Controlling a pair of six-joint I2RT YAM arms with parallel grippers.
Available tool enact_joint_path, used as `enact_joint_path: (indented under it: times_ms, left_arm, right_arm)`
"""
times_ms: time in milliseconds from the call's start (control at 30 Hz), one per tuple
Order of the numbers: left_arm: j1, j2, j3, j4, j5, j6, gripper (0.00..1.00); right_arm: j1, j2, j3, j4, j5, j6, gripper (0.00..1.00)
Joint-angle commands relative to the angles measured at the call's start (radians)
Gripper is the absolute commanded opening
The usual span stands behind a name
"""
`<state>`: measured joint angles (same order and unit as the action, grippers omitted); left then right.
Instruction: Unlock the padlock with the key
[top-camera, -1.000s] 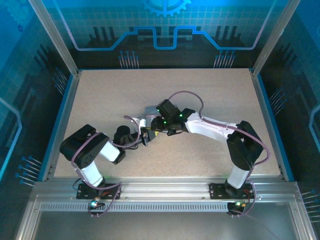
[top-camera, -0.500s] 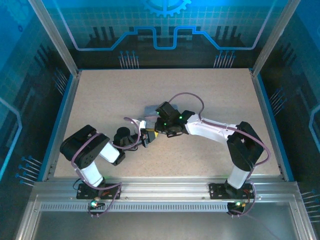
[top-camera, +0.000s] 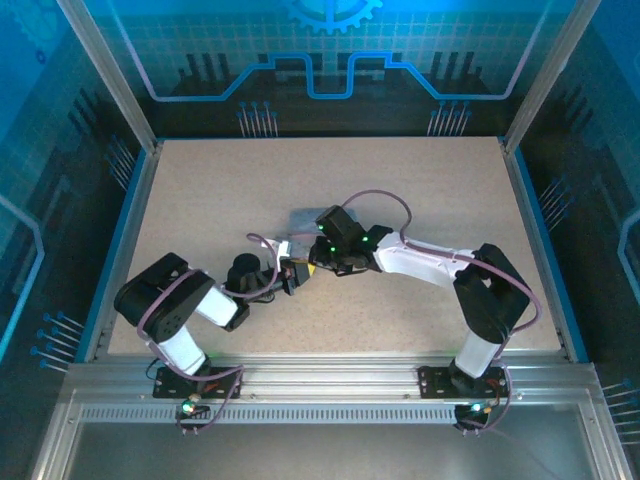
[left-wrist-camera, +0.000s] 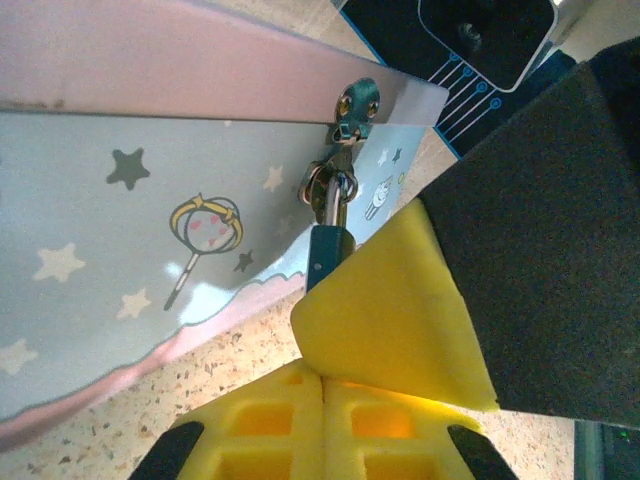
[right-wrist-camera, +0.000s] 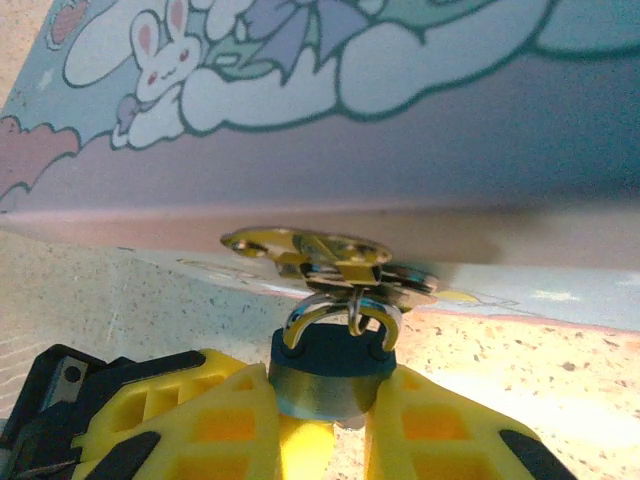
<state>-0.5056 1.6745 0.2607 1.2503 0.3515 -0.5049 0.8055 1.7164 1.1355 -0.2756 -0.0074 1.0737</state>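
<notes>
The small dark-blue padlock (right-wrist-camera: 330, 365) hangs by its thin metal shackle (right-wrist-camera: 340, 308) from the hasp of the pale cartoon tin (right-wrist-camera: 400, 130). My right gripper (right-wrist-camera: 328, 380) is shut on the padlock's body, one yellow finger on each side. My left gripper (left-wrist-camera: 322, 385) comes in from below the padlock with its yellow fingers pressed together. The key is almost wholly hidden between them; a small grey nub (right-wrist-camera: 348, 428) shows at the padlock's underside. In the top view both grippers, left (top-camera: 298, 272) and right (top-camera: 318, 262), meet at the tin's front edge.
The tin (top-camera: 305, 217) lies on the speckled tabletop (top-camera: 420, 190) near its middle. In the left wrist view the tin's side (left-wrist-camera: 120, 230) is close, and the right gripper's yellow finger (left-wrist-camera: 390, 320) covers most of the padlock (left-wrist-camera: 328, 250). Blue rails border the table.
The right wrist has turned and shifted slightly toward the tin's front. Both grippers stay together at the padlock, and the left arm has barely moved.
</notes>
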Motion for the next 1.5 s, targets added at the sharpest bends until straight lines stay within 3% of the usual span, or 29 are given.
enact_joint_path:
  times_ms: [0,100,233,333,833,1000,1200,1467]
  left_arm:
    - [-0.017,-0.030,0.060,0.150,0.069,-0.023,0.00]
    - [-0.018,-0.024,0.080,0.150,0.058,-0.015,0.00]
    - [-0.017,-0.045,0.089,0.150,0.043,-0.004,0.00]
    - [-0.011,-0.049,0.080,0.150,0.042,-0.003,0.14]
    - [0.055,-0.112,-0.036,0.149,0.037,-0.007,0.43]
    - [0.123,-0.125,-0.063,0.128,0.102,-0.052,0.41]
    - [0.132,-0.048,-0.015,0.149,0.235,-0.090,0.37]
    - [0.113,-0.003,-0.016,0.149,0.216,-0.055,0.31]
  right_arm:
    - [-0.004,0.031,-0.064,0.147,-0.147,0.087,0.00]
    - [-0.006,0.034,-0.071,0.187,-0.181,0.109,0.00]
    - [-0.012,0.010,-0.059,0.141,-0.137,0.087,0.00]
    - [-0.024,-0.015,-0.071,0.125,-0.106,0.079,0.00]
    - [-0.049,-0.031,-0.046,0.073,-0.069,0.030,0.00]
    - [-0.048,-0.035,-0.039,0.067,-0.073,0.022,0.00]
    - [-0.049,-0.043,-0.033,0.062,-0.080,0.016,0.00]
    - [-0.054,-0.052,-0.037,0.070,-0.095,0.020,0.00]
